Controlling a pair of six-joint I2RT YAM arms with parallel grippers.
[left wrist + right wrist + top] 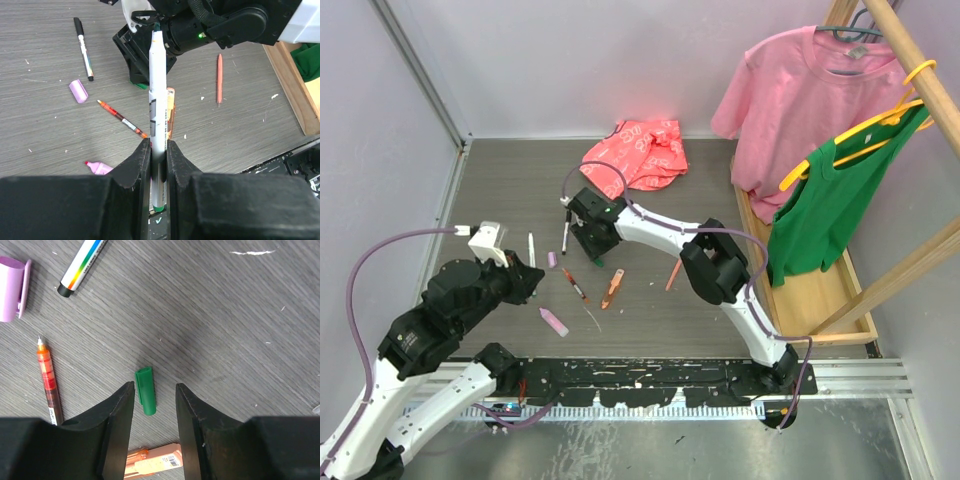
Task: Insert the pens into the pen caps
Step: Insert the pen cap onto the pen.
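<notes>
My left gripper (159, 150) is shut on a white marker (159, 95) with a green tail end; its tip points toward the right arm. My right gripper (155, 385) is low over the table, open, and a small green pen cap (145, 391) lies flat between its fingers, nearer the left one. A lilac cap (12, 287), a black-capped white marker (82, 265), a dark red pen (48, 380) and a short orange pen (155, 462) lie around it. On the table further off are a salmon pen (672, 276) and a pink highlighter (553, 321).
A red patterned cloth (640, 152) lies at the back of the table. A wooden rack (810, 290) with a pink shirt (790, 90) and a green top (830, 200) stands along the right side. A wall borders the left.
</notes>
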